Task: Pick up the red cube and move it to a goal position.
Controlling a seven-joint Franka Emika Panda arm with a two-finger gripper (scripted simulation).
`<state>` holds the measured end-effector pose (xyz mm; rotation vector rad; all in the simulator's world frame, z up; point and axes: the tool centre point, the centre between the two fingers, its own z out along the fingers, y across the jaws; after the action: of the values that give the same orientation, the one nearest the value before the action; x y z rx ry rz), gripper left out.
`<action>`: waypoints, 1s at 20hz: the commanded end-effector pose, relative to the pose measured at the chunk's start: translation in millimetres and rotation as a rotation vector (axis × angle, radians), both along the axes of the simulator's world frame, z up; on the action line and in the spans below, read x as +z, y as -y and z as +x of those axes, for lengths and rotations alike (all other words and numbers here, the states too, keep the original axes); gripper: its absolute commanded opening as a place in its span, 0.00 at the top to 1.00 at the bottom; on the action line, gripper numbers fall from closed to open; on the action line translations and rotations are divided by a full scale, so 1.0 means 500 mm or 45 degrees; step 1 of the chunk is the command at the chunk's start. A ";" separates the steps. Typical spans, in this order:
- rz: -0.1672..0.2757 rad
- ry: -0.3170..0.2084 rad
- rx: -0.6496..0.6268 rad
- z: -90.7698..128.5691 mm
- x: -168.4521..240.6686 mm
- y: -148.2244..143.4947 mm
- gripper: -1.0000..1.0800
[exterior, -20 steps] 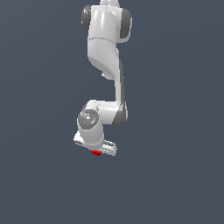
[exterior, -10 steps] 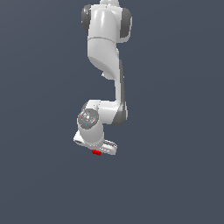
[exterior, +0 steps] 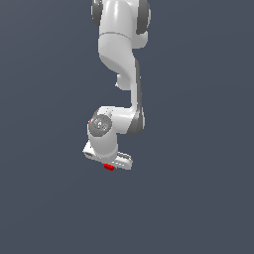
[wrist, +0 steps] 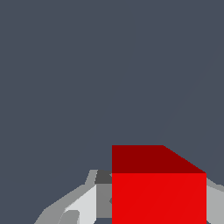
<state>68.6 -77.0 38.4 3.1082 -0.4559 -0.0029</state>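
Observation:
The red cube [exterior: 109, 167] is tiny in the exterior view and peeks out just under the white hand. My gripper [exterior: 109, 165] points away from the camera, so its fingers are mostly hidden behind the hand. In the wrist view the red cube [wrist: 157, 197] looms large. A grey finger [wrist: 83, 203] presses against one side of it, and a sliver of the other finger [wrist: 214, 203] touches the opposite side. The gripper is shut on the cube. I cannot tell whether the cube touches the ground.
A uniform dark grey-blue surface [exterior: 198, 198] fills the background of both views. The arm's white links [exterior: 119, 44] rise to the upper edge of the exterior view. No goal marker shows.
The hand and the red cube have shifted slightly upward in the exterior view. The grip on the cube looks unchanged.

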 end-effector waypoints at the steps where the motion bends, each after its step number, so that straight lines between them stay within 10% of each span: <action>1: 0.000 0.002 0.000 -0.016 0.018 0.000 1.00; 20: 0.001 0.002 0.000 -0.219 0.218 0.004 1.00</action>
<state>-32.6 -78.7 139.3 3.1090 -0.4561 -0.0010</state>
